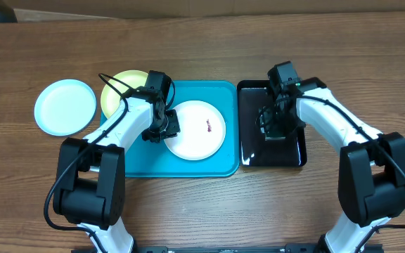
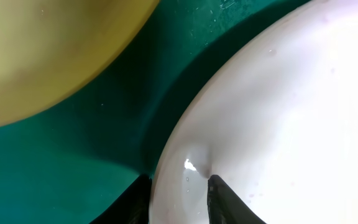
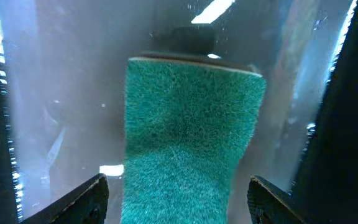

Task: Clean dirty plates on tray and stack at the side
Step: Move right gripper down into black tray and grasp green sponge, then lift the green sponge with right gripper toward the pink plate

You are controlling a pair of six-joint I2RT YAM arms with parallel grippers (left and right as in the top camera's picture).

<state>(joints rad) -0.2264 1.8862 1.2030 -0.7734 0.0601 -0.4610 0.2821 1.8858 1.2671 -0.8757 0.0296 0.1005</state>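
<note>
One sponge (image 3: 188, 137) inside spread right claw (image 3: 178, 190), long axis 12-to-6; left claw (image 2: 178, 183) part open, straddling white plate (image 2: 278, 124) rim at 9 o'clock.

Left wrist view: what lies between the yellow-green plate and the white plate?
Only bare turquoise tray separates the yellow-green plate from the white plate, shown in the left wrist view.
</note>
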